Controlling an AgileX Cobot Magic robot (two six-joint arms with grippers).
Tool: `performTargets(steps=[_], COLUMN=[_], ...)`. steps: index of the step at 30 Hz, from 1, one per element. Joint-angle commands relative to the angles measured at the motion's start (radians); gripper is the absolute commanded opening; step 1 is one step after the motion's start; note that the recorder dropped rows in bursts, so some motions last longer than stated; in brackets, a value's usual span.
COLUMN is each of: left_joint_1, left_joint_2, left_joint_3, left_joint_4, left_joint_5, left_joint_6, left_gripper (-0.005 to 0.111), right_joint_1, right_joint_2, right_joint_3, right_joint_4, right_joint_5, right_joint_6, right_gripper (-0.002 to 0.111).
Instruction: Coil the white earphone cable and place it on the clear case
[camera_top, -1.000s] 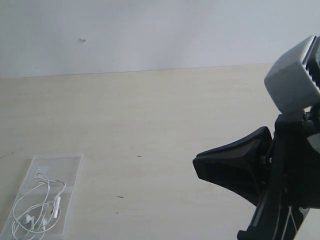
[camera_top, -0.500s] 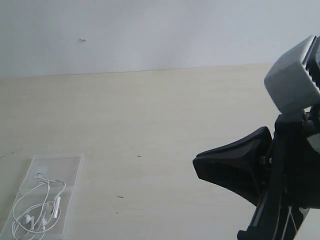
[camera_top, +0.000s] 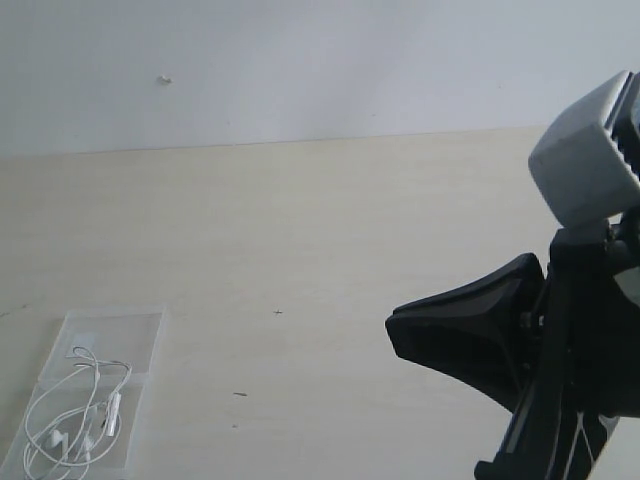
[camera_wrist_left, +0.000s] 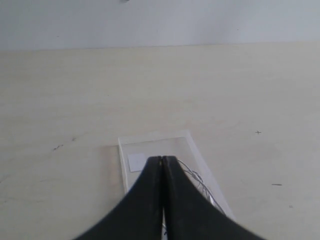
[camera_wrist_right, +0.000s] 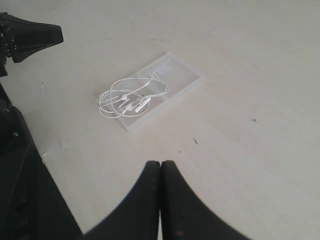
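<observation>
Comparing this moment with the exterior frames from a second ago, I find no difference: nothing on the tabletop (camera_top: 350, 220) has shifted and the arm on the right of that view stands in the same pose.

The clear case (camera_top: 112, 328) lies open and flat at the lower left of the exterior view, both halves down on the tabletop. The white earphone cable (camera_top: 75, 415) rests on it in a loose coil. Most of the loops, the earbuds and the inline remote sit on the half without the small white sticker (camera_wrist_left: 136, 162), and one strand runs up towards the sticker half. From the right wrist view, the outermost loop seems to reach the case's edge, though I cannot tell whether it spills past it.

The left gripper (camera_wrist_left: 161, 160) hangs off the near side of the case with its jaws pressed together and nothing between them. The right gripper (camera_wrist_right: 160, 164) is well apart from the case, over bare tabletop, with its jaws likewise closed tight and empty. Neither touches the cable or the case.

A tiny cross mark (camera_top: 278, 311) shows on the tabletop to the right of the case, unchanged too.
</observation>
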Motion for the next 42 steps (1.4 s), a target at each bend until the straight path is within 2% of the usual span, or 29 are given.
performTargets(steps=[1, 8, 11, 13, 16, 21, 26, 30, 40, 42], left_joint_1=[0.002, 0.002, 0.002, 0.002, 0.002, 0.002, 0.002, 0.002, 0.002, 0.002], left_joint_2=[-0.004, -0.004, -0.004, -0.004, -0.004, -0.004, -0.004, -0.004, -0.004, -0.004], left_joint_3=[0.000, 0.000, 0.000, 0.000, 0.000, 0.000, 0.000, 0.000, 0.000, 0.000], left_joint_4=[0.003, 0.003, 0.003, 0.003, 0.003, 0.003, 0.003, 0.003, 0.001, 0.001], left_joint_5=[-0.003, -0.003, -0.003, -0.003, -0.003, -0.003, -0.003, -0.003, -0.005, -0.005], left_joint_6=[0.001, 0.001, 0.001, 0.001, 0.001, 0.001, 0.001, 0.001, 0.001, 0.001], left_gripper=[0.000, 0.000, 0.000, 0.000, 0.000, 0.000, 0.000, 0.000, 0.000, 0.000], right_joint_1=[0.000, -0.025, -0.182, -0.268, -0.451, -0.635, -0.775, -0.808, -0.810, -0.810], right_joint_2=[-0.008, -0.051, -0.139, -0.195, -0.333, -0.586, -0.841, -0.870, -0.870, -0.870], right_joint_3=[0.005, 0.009, 0.063, 0.109, 0.211, 0.397, 0.586, 0.602, 0.602, 0.602], right_joint_4=[0.001, -0.055, -0.048, -0.048, -0.055, -0.055, -0.052, -0.048, -0.054, -0.321], right_joint_5=[-0.008, -0.056, -0.223, -0.289, -0.361, -0.486, -0.511, -0.477, -0.485, -0.432], right_joint_6=[0.004, -0.003, 0.000, 0.000, -0.007, -0.026, -0.022, -0.022, -0.018, 0.141], right_gripper=[0.000, 0.000, 0.000, 0.000, 0.000, 0.000, 0.000, 0.000, 0.000, 0.000])
